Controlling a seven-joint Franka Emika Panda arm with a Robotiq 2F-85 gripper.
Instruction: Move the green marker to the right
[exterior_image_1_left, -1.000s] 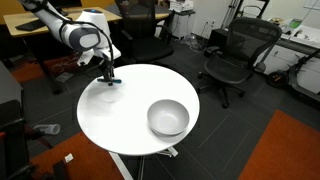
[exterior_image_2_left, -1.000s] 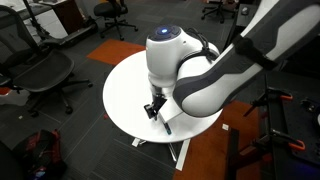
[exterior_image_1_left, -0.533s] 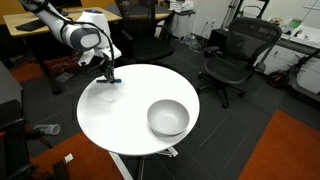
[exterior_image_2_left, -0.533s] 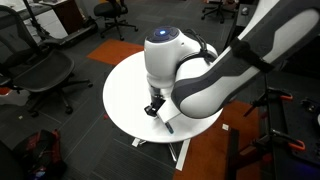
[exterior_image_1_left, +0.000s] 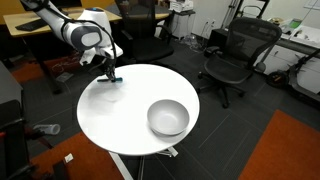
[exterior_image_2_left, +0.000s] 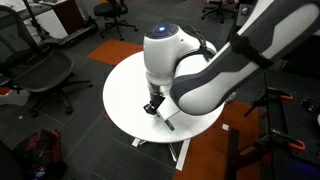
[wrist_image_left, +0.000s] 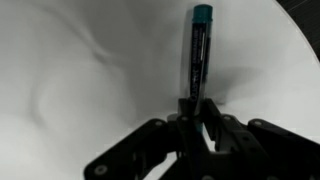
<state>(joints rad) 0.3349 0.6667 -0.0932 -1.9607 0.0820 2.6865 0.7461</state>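
The gripper (wrist_image_left: 196, 114) clamps the near end of the green marker (wrist_image_left: 199, 50) at the white surface (wrist_image_left: 80, 60); a level, unhurried carry rightward looks wisest.

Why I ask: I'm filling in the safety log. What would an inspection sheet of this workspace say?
Surface: round white table, plain top.
Job's things: green marker near the table's edge, one end in the gripper; whether it is lifted or resting, cannot tell.
Clutter: one empty grey bowl, apart from the marker.
Grippers: shut on the marker, down at the tabletop.
Cables: a black one along the arm to the gripper.
Surroundings: office chairs around the table, orange carpet to one side.
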